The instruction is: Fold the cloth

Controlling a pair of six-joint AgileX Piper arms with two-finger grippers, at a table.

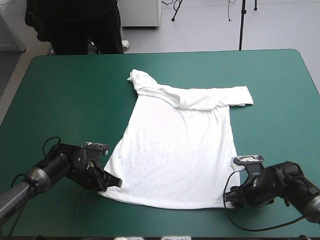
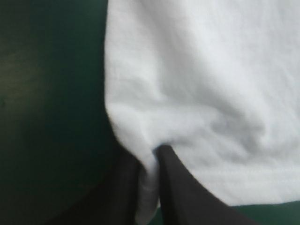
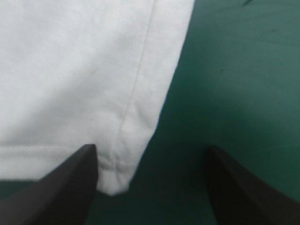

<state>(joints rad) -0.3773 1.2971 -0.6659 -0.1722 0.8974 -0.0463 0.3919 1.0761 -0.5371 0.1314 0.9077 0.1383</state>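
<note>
With left tool (image 1: pixel 114 183), grips one near corner of spread white T-shirt (image 1: pixel 175 145); holds right tool (image 3: pixel 151 150) wide open at other.

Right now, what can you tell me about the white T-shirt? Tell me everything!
The T-shirt is white, soft-looking cloth with short sleeves. It lies spread flat on the teal-green cover, hem toward the robot, its far end rumpled and folded over in a band. The left pincer is shut on the near left hem corner, bunching it. The right pincer is open, with the near right corner lying between its fingers, not gripped yet.
</note>
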